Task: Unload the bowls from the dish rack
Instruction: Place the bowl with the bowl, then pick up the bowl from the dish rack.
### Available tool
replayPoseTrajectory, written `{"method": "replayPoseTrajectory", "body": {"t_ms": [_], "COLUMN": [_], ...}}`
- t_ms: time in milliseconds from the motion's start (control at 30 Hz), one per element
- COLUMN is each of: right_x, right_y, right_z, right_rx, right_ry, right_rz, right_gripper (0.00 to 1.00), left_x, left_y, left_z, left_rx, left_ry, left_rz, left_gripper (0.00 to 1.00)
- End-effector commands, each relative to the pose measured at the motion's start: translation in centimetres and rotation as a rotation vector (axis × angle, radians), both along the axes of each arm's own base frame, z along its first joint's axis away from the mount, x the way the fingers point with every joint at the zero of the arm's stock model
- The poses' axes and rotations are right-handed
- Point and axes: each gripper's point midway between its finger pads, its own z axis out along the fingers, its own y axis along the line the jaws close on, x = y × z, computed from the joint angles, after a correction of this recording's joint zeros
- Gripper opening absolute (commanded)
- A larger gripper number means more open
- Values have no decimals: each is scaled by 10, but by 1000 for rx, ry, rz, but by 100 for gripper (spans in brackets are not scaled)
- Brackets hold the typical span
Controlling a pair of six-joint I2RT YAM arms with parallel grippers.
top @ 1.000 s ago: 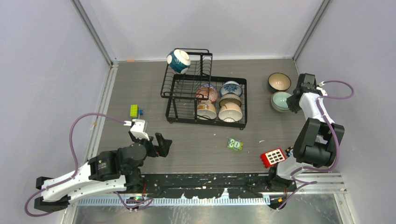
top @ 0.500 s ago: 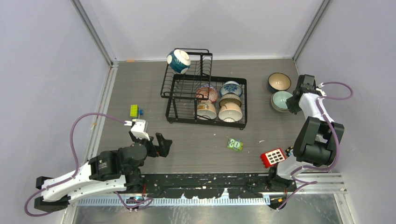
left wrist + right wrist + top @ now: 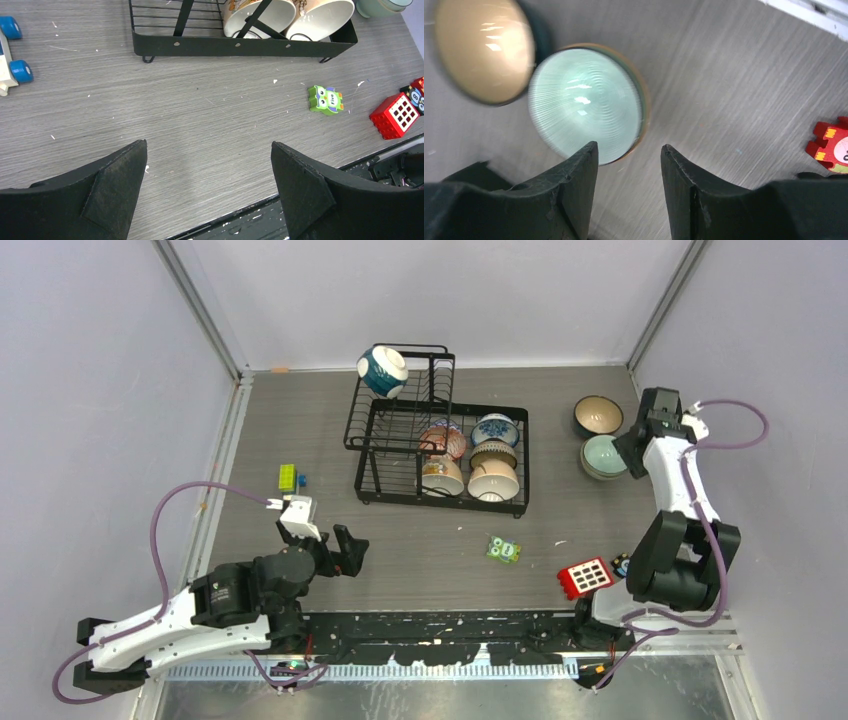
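Bowls (image 3: 493,482): three sit upright on the table (image 3: 300,420) at 3 o'clock of the dish rack (image 3: 440,503). These are the mint green bowl (image 3: 604,457), the bowl it is nested in, and the dark bowl (image 3: 598,415) with a tan inside, which is at the mint one's 12 o'clock, just beside it.

In the rack, a blue-and-white bowl (image 3: 382,371) lies tilted on the upper basket's 11 o'clock corner. The lower tray holds six: reddish bowl (image 3: 443,440), another blue-and-white bowl behind it, blue-patterned bowl (image 3: 495,428), brown bowl (image 3: 492,453), and two cream bowls (image 3: 442,477) on edge along the front.

Right gripper (image 3: 629,146): jaws parted, the mint bowl's rim reaching in between them, gripping nothing. The mint bowl's rim is right at the fingertips, toward 12 o'clock in the wrist view; can't tell if a fingertip touches it.

Left gripper (image 3: 208,144): jaws wide apart, nothing between, over bare table at the rack's 7 o'clock, well apart from it.

Clutter: green owl block (image 3: 503,549) at the rack's 5 o'clock, red block (image 3: 585,577) near the right arm's base, yellow-green block (image 3: 288,477) at the rack's 9 o'clock.
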Motion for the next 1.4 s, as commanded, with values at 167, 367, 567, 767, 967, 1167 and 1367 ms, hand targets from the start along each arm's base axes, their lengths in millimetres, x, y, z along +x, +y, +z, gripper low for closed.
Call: {"method": "replayPoseTrajectory", "body": {"t_ms": [167, 367, 567, 767, 967, 1167, 1367], "right_x": [17, -11, -71, -97, -109, -114, -106], "right_y": [57, 168, 251, 299, 312, 314, 297], "right_z": [174, 230, 240, 176, 148, 142, 132], "right_rx": [-238, -245, -145, 101, 226, 262, 261], "right_ry": [-362, -598, -725, -668, -728, -734, -760], "right_rz": [225, 690, 1076, 1253, 1256, 1248, 1084], "right_gripper": [55, 54, 56, 56, 57, 59, 68], "left_x": [5, 10, 19, 38, 68, 126, 193], "left_y": [3, 14, 20, -1, -26, -55, -44], "left_z": [12, 26, 51, 113, 184, 197, 228], "left_rx": [-8, 15, 70, 105, 111, -26, -346], "left_ry": [-25, -64, -141, -290, -395, -249, -150], "left_rz": [31, 63, 91, 93, 95, 45, 81], "left_gripper": [95, 95, 96, 97, 100, 100, 100]}}
